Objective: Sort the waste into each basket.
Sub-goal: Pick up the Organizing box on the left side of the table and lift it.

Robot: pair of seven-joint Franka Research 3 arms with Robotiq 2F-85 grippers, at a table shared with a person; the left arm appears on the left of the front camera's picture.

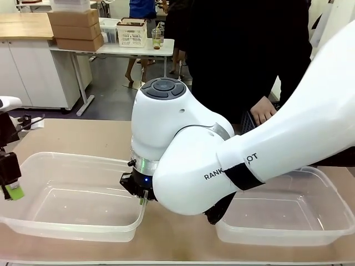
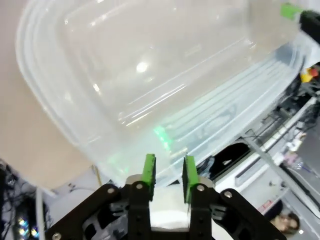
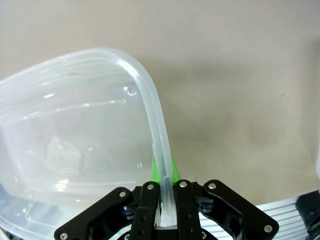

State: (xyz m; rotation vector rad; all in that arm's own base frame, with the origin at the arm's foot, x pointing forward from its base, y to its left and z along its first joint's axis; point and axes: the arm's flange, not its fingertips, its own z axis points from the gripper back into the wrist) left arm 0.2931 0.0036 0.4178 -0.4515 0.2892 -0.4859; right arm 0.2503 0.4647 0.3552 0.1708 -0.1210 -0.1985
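Note:
Two clear baskets sit on the tan table: one at the left [image 1: 77, 227] and one at the right [image 1: 310, 230]. My right arm reaches across the middle. Its gripper [image 1: 143, 199] is shut on the left basket's right rim, and in the right wrist view the rim [image 3: 150, 100] runs straight between the green pads of the right gripper [image 3: 164, 172]. My left gripper [image 1: 14, 191] hangs at the same basket's left end. In the left wrist view the left gripper [image 2: 168, 170] has its pads apart just short of the basket's wall [image 2: 100, 135]. The waste is out of view.
A person in dark clothes stands at the far side with a hand [image 1: 262, 113] near the table's edge. My right arm's big white body [image 1: 222, 160] covers the table's middle. Bare tabletop [image 1: 72, 133] lies behind the left basket.

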